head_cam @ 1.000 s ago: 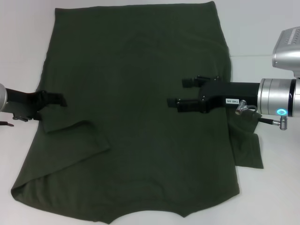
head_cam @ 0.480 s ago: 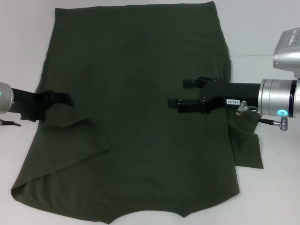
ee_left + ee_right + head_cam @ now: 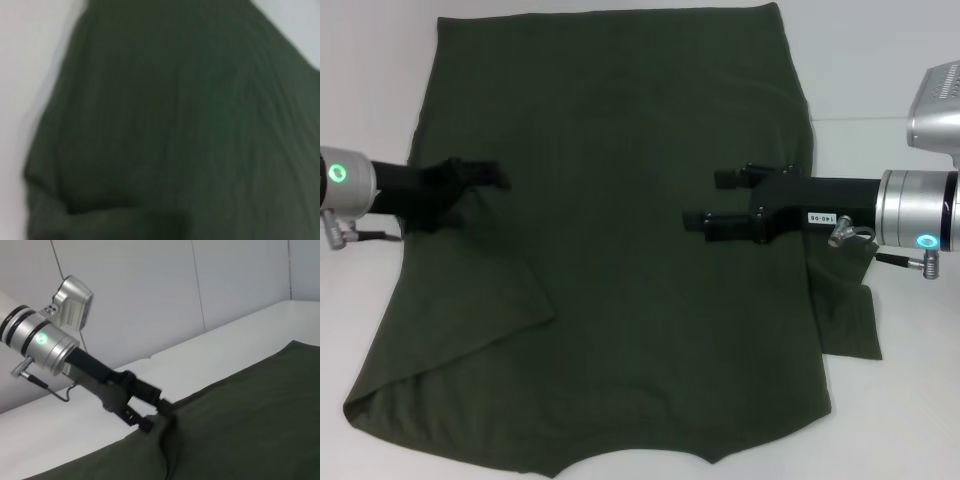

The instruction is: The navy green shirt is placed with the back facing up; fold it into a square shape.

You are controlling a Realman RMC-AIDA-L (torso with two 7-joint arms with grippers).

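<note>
The navy green shirt (image 3: 620,200) lies spread flat on the white table, plain side up, and fills most of the head view. My left gripper (image 3: 492,176) is open at the shirt's left sleeve edge over the body, and a folded flap (image 3: 490,290) slants down from it. The right wrist view shows that left gripper (image 3: 156,414) open at a raised ridge of cloth. My right gripper (image 3: 708,198) hovers open over the shirt's right-middle part, holding nothing. The left wrist view shows green shirt cloth (image 3: 175,125) and some white table.
The right sleeve (image 3: 850,315) sticks out onto the white table (image 3: 890,90) under my right arm. Bare table shows at the far left and the right. A grey wall stands behind the table in the right wrist view.
My left gripper has moved right, from the shirt's left edge in over the body, pulling the sleeve fold with it. The right gripper has barely moved.
</note>
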